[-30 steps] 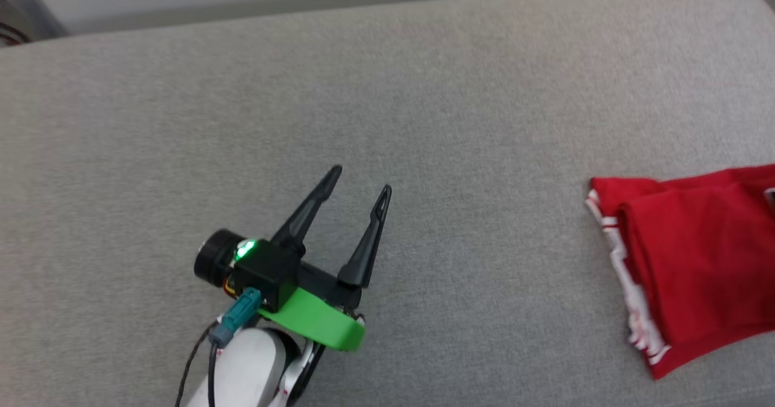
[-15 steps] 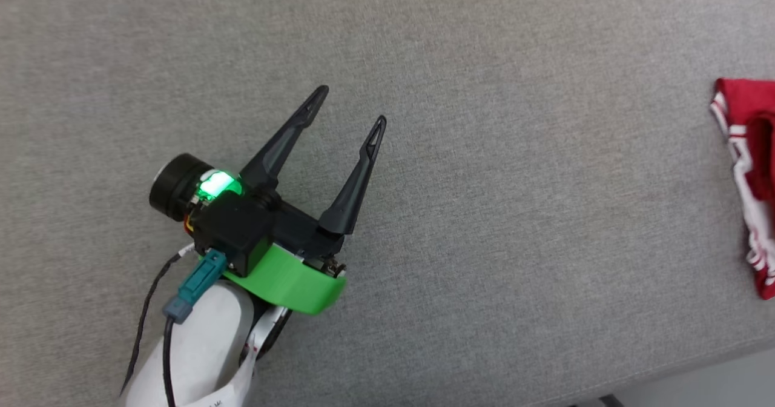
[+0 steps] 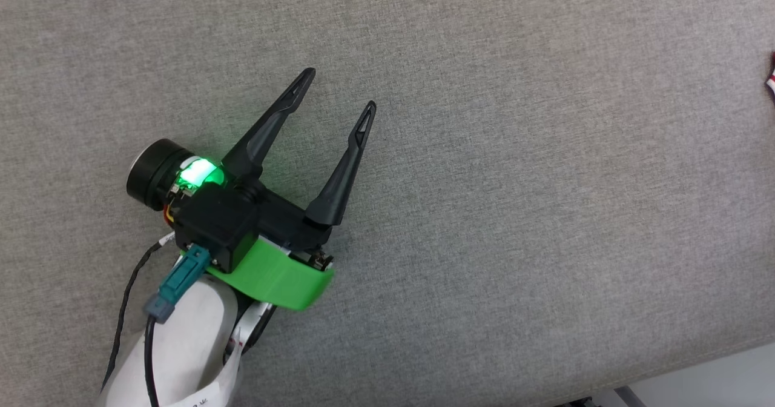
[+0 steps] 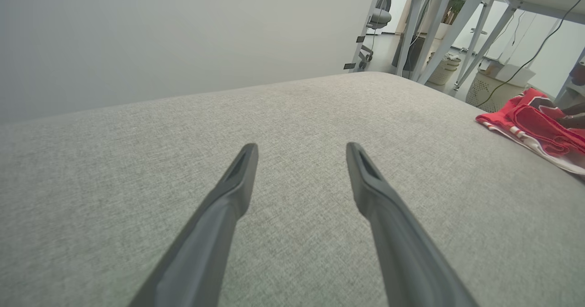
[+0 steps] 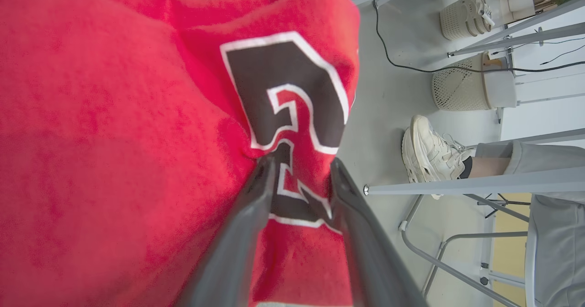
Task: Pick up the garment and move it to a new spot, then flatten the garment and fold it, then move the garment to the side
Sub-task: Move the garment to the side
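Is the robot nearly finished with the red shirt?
Nearly, it seems. Done: the shirt lies folded near the edge of the cushion. In hand: the right gripper sits on its printed number, fingers parted, so it may be letting go. The left gripper hangs open over bare cushion. Left: perhaps only pulling the arm away.

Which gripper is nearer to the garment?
Right. The right gripper is on the garment, at its lettering; the left gripper is over bare cushion, far to the garment's left.
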You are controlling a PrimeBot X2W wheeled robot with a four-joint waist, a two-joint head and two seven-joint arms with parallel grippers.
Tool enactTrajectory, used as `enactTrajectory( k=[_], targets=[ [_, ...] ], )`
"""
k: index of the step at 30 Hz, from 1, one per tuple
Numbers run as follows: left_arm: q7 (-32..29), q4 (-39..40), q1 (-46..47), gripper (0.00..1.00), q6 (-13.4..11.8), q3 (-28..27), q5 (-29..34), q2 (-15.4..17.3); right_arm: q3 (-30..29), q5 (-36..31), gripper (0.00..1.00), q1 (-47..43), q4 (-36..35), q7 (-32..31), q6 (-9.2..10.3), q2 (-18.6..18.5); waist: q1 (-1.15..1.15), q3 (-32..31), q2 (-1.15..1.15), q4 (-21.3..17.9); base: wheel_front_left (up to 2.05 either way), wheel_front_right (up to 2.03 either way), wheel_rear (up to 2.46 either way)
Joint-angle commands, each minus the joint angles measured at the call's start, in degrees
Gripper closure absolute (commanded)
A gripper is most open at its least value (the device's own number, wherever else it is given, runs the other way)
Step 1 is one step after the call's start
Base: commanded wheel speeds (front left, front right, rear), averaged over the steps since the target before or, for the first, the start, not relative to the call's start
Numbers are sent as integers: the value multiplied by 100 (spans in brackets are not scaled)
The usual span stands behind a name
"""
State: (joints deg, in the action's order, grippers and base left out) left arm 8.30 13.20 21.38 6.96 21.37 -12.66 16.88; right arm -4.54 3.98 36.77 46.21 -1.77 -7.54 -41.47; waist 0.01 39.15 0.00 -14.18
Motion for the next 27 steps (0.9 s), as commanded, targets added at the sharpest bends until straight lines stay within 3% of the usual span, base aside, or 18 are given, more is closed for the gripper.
enactTrajectory(
  k=[1, 6, 12, 21, 27],
  targets=[
    [58, -31, 27, 0, -34, -7, -15, 4, -38, -86, 0, 126, 93, 72, 5, 36, -1, -109, 0, 54, 0, 0, 0],
    [307, -365, -48, 0, -90, 9, -123, -125, -4, -175, 0, 228, 227, 367, 5, 40, -1, -603, 0, 152, 0, 0, 0],
    [517, -819, -263, 0, -191, -132, -268, -200, 178, 241, 0, 210, -340, 590, 5, 97, -1, -1304, 0, 260, 0, 0, 0],
    [657, -1510, -758, 0, -445, -515, -466, -405, 338, 1093, 0, -554, -2280, 510, 5, 598, -1, -2439, 0, 631, 0, 0, 0],
    [667, -1678, -1115, 0, -523, -782, -538, -591, 159, 1302, 0, -1339, -3636, 400, 5, 1195, -1, -2988, 0, 918, 0, 0, 0]
  ],
)
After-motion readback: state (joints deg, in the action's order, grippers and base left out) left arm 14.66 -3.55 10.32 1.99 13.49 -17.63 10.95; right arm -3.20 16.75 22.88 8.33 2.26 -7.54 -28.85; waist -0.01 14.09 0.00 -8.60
